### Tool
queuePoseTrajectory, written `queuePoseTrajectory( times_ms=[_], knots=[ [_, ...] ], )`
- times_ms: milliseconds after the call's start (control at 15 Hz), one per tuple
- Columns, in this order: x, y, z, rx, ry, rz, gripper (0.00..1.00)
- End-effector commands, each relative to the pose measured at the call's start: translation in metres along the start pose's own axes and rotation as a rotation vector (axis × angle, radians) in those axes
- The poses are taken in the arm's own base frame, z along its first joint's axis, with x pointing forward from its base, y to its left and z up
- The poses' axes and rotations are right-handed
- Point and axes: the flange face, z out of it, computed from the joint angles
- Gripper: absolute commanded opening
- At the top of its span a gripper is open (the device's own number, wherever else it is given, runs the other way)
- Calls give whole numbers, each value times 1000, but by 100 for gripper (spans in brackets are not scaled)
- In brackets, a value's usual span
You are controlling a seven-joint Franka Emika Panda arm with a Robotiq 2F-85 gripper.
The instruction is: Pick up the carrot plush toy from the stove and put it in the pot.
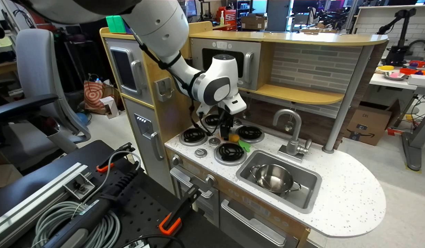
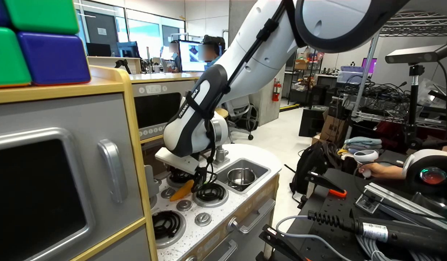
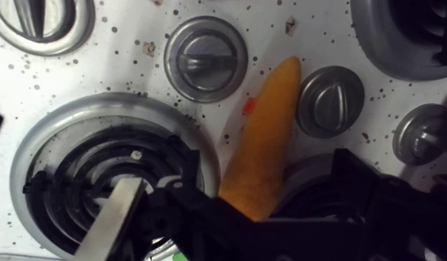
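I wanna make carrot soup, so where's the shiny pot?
In an exterior view, the pot sits inside the grey sink, to the right of the stove, with the faucet behind it.

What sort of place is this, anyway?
Probably a robotics lab: a white robot arm hangs over a toy stove, and a camera sits on a stand nearby.

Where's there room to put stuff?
On the counter, between the sink and rounded end; also the shelf, between microwave and post. Crowded: the sink, holding the pot, and the stove, with the gripper at the carrot.
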Motion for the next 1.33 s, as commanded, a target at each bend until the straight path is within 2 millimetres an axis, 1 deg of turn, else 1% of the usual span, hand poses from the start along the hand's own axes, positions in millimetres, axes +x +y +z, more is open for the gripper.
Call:
queuePoseTrajectory(
  times_ms=[0,67,267,400,533,667,733,800,867,1067,1267],
  knots=[
    [2,-9,15,-29,2,36,62],
    [3,-10,16,-34,-3,44,52],
    [5,-11,15,-36,-22,59,30],
    [8,-12,10,-27,-37,55,15],
    [12,-10,-2,-12,-50,33,1],
    [16,1,-14,-17,-52,-13,0],
    [24,9,-20,-33,-57,-43,3],
    [32,17,-25,-44,-37,-59,0],
    [45,27,-33,-54,-28,-63,2],
    [87,58,-52,-76,18,-34,2],
    [123,86,-57,-112,39,18,2]
  ],
)
